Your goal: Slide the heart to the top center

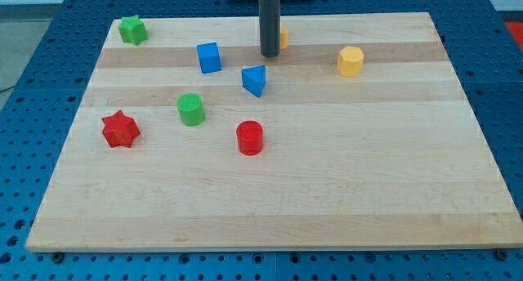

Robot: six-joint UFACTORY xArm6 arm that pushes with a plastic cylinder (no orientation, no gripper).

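Pincer-wise, I am working with none at all: the arm is ending in a plain dark rod, so nothing is opening, closing or gripping. I am seeing my tip [270, 55] resting on the wooden board [327, 191] near the middle of its top edge. An orange-yellow block [283, 36] is sitting just behind the rod, peeking out at about two o'clock from my tip and mostly hidden; I am taking it for the heart, though I cannot make out its shape, nor whether the rod is touching it.

From my tip, a blue cube [209, 57] is lying at nine o'clock, near but apart. A blue wedge-like block [254, 80] is sitting close by at about seven o'clock, also apart from the rod. A yellow hexagonal block [350, 61] is standing at three o'clock, well apart.

Further down the board, a green cylinder [190, 109] is resting at roughly eight o'clock from my tip, and a red cylinder [250, 138] is standing near six o'clock. A red star [120, 129] is lying at eight o'clock, well out toward the view's left edge. A green star [131, 29] is occupying the far corner at ten o'clock, well apart from everything else.
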